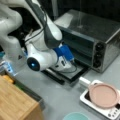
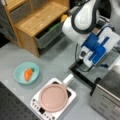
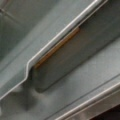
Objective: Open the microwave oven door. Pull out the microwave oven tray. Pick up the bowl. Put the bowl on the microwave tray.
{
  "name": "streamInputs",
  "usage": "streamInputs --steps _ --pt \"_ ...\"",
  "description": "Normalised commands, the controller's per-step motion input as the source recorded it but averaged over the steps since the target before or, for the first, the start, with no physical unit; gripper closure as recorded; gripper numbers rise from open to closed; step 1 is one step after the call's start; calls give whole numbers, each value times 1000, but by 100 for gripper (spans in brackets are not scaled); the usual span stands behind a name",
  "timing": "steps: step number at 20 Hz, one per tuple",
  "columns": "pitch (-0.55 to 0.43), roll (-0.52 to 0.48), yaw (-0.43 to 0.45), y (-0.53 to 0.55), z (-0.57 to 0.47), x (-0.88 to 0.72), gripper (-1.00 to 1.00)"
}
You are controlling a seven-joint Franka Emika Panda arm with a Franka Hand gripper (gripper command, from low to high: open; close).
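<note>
The microwave oven door (image 1: 67, 72) is lying folded down flat, with the gripper (image 1: 62, 65) being held just above it. The jaws' state cannot be told. The bowl (image 2: 26, 73), holding a carrot (image 2: 28, 74), is sitting well apart from the oven.

Both front views high, angled down, opposite sides, sharing pan (image 1: 103, 95) (image 2: 53, 97); wrist view close on grey metal.

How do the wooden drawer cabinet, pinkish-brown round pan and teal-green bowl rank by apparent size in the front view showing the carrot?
1. Wooden drawer cabinet, clearly largest.
2. Pinkish-brown round pan.
3. Teal-green bowl, slightly smaller than the pan.
</note>
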Motion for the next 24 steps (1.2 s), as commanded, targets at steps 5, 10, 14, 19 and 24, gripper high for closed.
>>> streamInputs --steps 5,10,14,19,24 --pt "-93 177 -96 17 -89 -27 -100" --pt "-93 177 -96 17 -89 -27 -100" --pt "-93 177 -96 17 -89 -27 -100" --pt "-93 177 -96 17 -89 -27 -100" --pt "-93 177 -96 17 -89 -27 -100"
